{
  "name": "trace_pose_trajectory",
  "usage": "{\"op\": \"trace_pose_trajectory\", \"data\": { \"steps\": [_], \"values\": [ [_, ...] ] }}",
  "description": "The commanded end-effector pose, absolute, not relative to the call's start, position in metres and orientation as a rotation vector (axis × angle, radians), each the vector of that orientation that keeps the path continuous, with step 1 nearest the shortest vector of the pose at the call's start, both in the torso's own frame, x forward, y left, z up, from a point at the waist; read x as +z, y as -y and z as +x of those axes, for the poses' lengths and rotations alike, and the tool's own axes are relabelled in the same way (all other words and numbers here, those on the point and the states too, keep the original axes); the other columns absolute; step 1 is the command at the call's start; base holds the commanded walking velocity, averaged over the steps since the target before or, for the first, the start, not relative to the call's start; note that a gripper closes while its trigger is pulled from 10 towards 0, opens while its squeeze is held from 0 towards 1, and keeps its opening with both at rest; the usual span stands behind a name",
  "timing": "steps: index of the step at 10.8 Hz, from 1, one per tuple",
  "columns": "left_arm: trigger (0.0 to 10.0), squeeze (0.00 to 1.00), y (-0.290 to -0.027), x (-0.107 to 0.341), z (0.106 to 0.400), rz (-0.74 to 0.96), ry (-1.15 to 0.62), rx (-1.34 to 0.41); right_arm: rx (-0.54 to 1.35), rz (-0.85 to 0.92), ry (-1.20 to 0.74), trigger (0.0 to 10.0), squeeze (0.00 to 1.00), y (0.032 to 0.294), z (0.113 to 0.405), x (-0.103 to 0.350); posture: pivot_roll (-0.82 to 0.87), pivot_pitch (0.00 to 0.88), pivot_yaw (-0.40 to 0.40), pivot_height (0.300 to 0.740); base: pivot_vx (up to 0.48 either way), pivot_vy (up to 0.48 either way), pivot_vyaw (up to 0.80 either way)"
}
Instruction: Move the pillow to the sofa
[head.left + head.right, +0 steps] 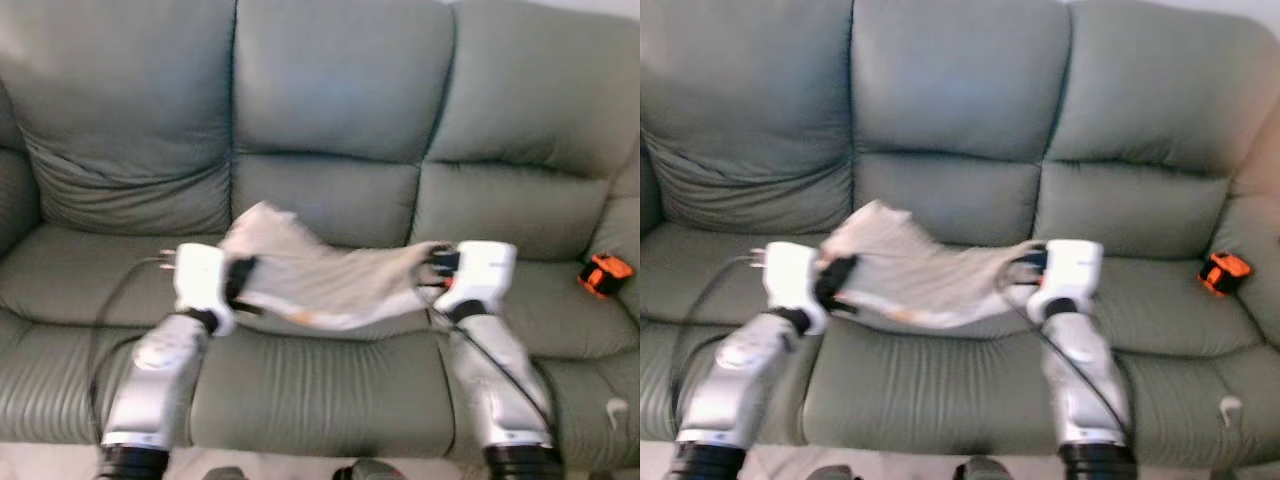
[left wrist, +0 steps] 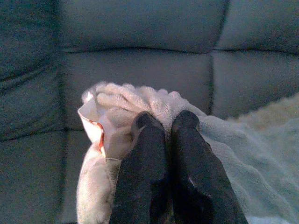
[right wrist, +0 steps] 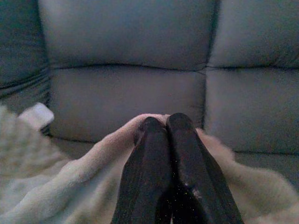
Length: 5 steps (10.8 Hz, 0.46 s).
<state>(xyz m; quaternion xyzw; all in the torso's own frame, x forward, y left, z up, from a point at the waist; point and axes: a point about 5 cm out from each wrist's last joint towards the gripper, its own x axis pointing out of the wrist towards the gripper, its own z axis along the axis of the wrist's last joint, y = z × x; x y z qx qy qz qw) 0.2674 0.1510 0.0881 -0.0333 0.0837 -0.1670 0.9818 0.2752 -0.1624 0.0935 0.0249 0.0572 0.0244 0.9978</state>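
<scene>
Pillow (image 1: pixel 320 275) seemingly pinched between left gripper (image 1: pixel 240 283), right gripper (image 1: pixel 436 265).

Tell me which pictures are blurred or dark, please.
Both eye views are softly blurred, most on the pillow and the arms; the left wrist view is dim and bluish, with the left gripper sharp; the right wrist view is dim too, its sofa soft.

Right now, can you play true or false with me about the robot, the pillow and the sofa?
1. Both end effectors pinch the pillow. True: left end effector, right end effector.
2. The pillow hangs in front of the grey-green sofa. True.
3. The pillow is bright blue. False: it is cream.
4. An orange and black thing lies on the sofa's left seat. False: it lies at the right end.
5. The left end effector is open. False: shut on the pillow's edge.
</scene>
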Motion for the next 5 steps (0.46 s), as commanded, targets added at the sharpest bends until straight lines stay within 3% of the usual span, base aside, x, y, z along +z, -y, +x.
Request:
{"op": "trace_pose_trajectory", "data": {
  "steps": [1, 5],
  "values": [
    [10.0, 0.0, -0.1424, 0.0928, 0.2683, -0.067, -0.148, -0.367, 0.039, 0.035, -0.097, 10.0, 0.0, 0.168, 0.276, 0.0982, -0.04, 0.0, -0.037, 0.727, 0.0, 0.0, 0.0],
    [10.0, 0.0, -0.1412, 0.0916, 0.2683, -0.057, -0.155, -0.361, 0.043, 0.039, -0.091, 10.0, 0.0, 0.1683, 0.2755, 0.0987, -0.04, 0.0, -0.04, 0.672, 0.0, 0.0, 0.0]
  ]
}}
